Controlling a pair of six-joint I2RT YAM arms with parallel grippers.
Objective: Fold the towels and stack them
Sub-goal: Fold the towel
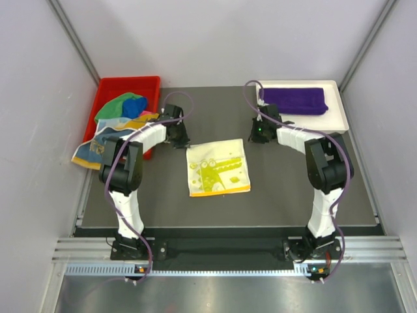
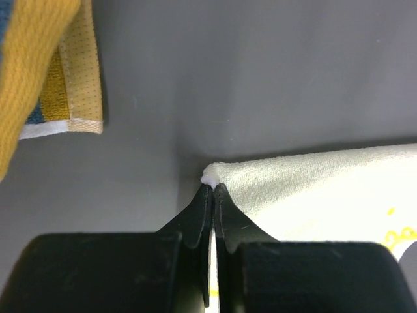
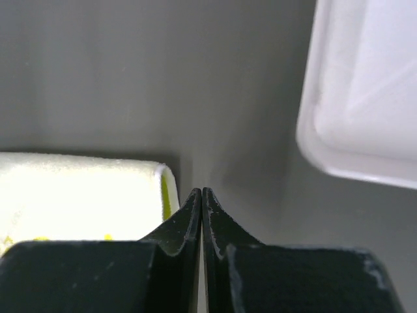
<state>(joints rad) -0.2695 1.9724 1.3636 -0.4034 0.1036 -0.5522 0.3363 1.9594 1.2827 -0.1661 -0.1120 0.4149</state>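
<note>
A pale yellow printed towel (image 1: 218, 168) lies flat on the dark mat in the middle. My left gripper (image 1: 181, 140) is at its far left corner. In the left wrist view the gripper (image 2: 213, 186) is shut with the white tip of the towel's (image 2: 326, 189) corner pinched between its tips. My right gripper (image 1: 258, 135) is shut and empty just right of the towel's far right corner (image 3: 159, 186). A folded deep purple towel (image 1: 293, 100) lies in the white tray (image 1: 339, 120). Multicoloured towels (image 1: 124, 107) fill the red bin (image 1: 107, 88).
An orange, teal and white towel (image 1: 98, 147) hangs over the bin's near edge onto the mat; it also shows in the left wrist view (image 2: 45, 72). The white tray's rim (image 3: 326, 150) is close on the right of my right gripper (image 3: 202, 190).
</note>
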